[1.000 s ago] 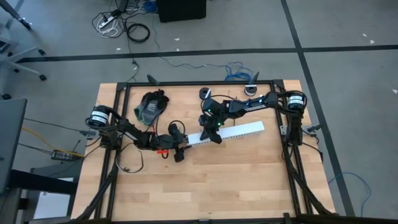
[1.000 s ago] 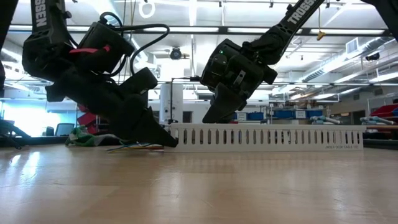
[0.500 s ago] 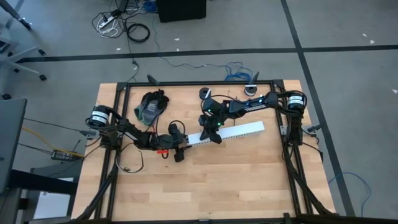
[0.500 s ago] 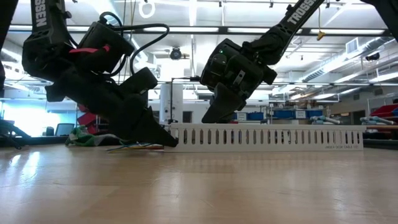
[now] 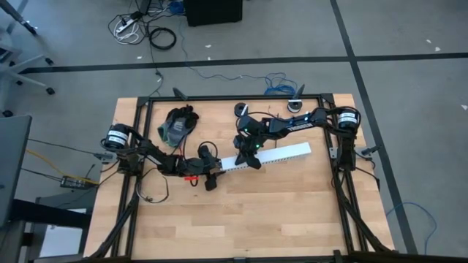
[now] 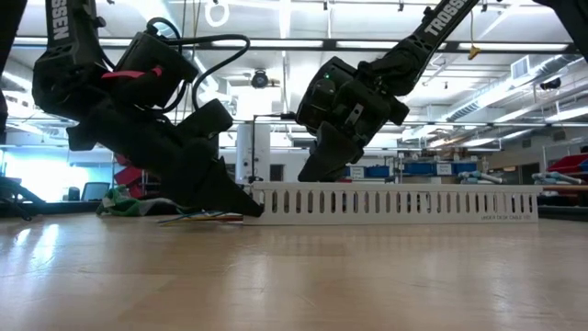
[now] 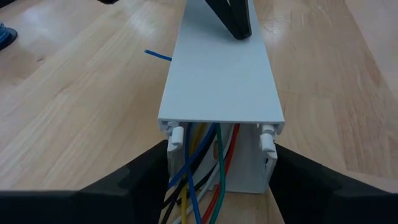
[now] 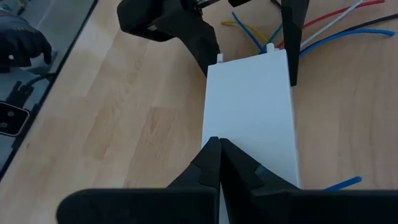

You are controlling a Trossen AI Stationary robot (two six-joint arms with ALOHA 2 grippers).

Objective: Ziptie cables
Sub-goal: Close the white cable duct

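Note:
A white slotted duct [image 5: 281,153] [image 6: 395,202] lies flat on the table with its lid on. Several thin coloured wires [image 7: 199,186] [image 8: 323,25] run out of its left end onto the wood. My left gripper [image 5: 216,172] [image 7: 221,149] sits at that end, shut on the duct [image 7: 217,74]. My right gripper [image 5: 248,159] [image 8: 219,142] is shut, its tips down on the lid a little way in from the same end. No dark grey wire bundle shows. A dark-and-green heap [image 5: 175,124] lies near the far left corner. My left gripper holds the duct's left end [image 7: 171,140] between its two fingers [image 7: 149,174], one on each slotted side wall. It comes in slanting down from the table's left, along the duct. The duct stays flat on the table. My right gripper presses its shut fingertips [image 8: 214,158] on the lid's top [image 8: 249,112], slanting down from the far right.
Two small round black objects [image 5: 241,109] [image 5: 295,104] sit by the far edge. A short blue wire piece [image 7: 158,55] [image 8: 342,183] lies beside the duct. A thin black loop of wire [image 5: 153,193] lies near the left arm. Bare wood stretches along the near half.

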